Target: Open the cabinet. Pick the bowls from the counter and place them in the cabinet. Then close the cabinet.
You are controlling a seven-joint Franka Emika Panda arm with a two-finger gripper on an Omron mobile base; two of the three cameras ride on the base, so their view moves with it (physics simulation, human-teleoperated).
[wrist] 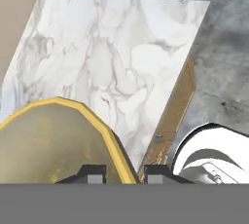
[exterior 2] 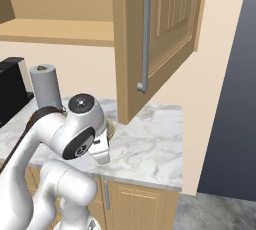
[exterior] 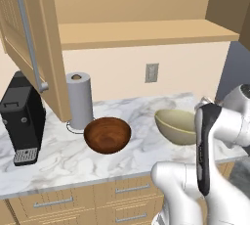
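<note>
The tool (wrist: 125,173) is open around the rim of the pale bowl (wrist: 53,142), which is sitting on the surface (wrist: 112,57).

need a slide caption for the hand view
Jaws open around the rim of the pale bowl, above the marble counter.

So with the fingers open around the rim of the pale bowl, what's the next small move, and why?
Probably closing the jaws. In the hand view the gripper straddles the pale bowl's rim, jaws still open around it, and the bowl still sits on the counter. The cabinet doors already stand open, shelf bare, so gripping the bowl comes first.
</note>
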